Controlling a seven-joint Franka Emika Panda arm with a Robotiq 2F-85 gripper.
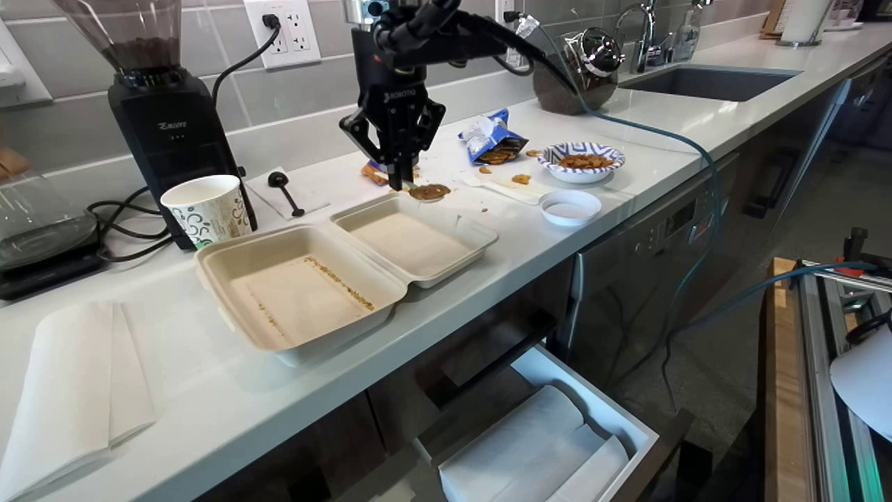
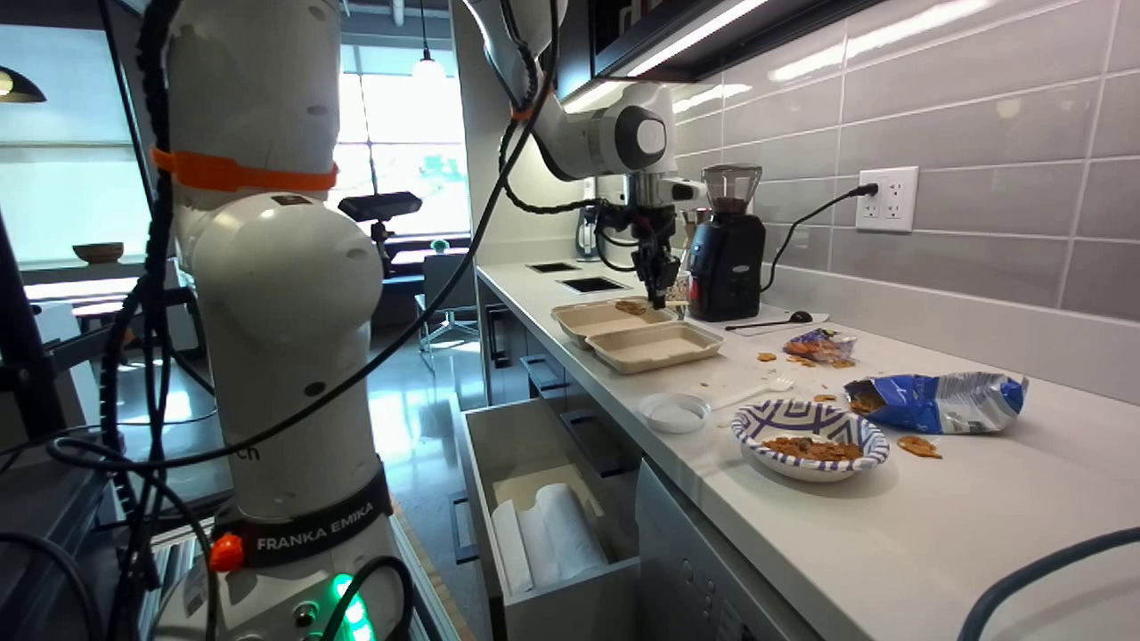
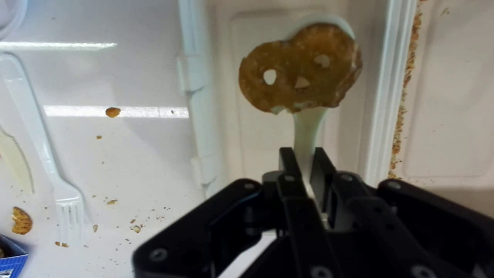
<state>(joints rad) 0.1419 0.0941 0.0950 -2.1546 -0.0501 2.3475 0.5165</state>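
My gripper (image 3: 305, 154) is shut on the handle of a pale plastic spoon (image 3: 307, 125). A brown pretzel crisp (image 3: 285, 63) with holes in it lies across the spoon's bowl, hiding most of it. Beneath the spoon, in the wrist view, is one half of a beige clamshell container (image 3: 262, 146). In both exterior views the gripper (image 1: 399, 180) hangs above the counter by that container, and the crisp (image 1: 431, 191) shows off the counter. The container (image 1: 258, 279) lies unfolded, with crumbs along the edges of its nearer half in that view.
A black coffee grinder (image 2: 726, 271) and a paper cup (image 1: 209, 209) stand near the wall. Along the counter are a patterned bowl (image 2: 766, 423) of food bits, a blue snack bag (image 2: 944, 405), a small white dish (image 2: 674, 415) and a fork (image 3: 32, 112). Below, a drawer (image 2: 476, 499) stands pulled out.
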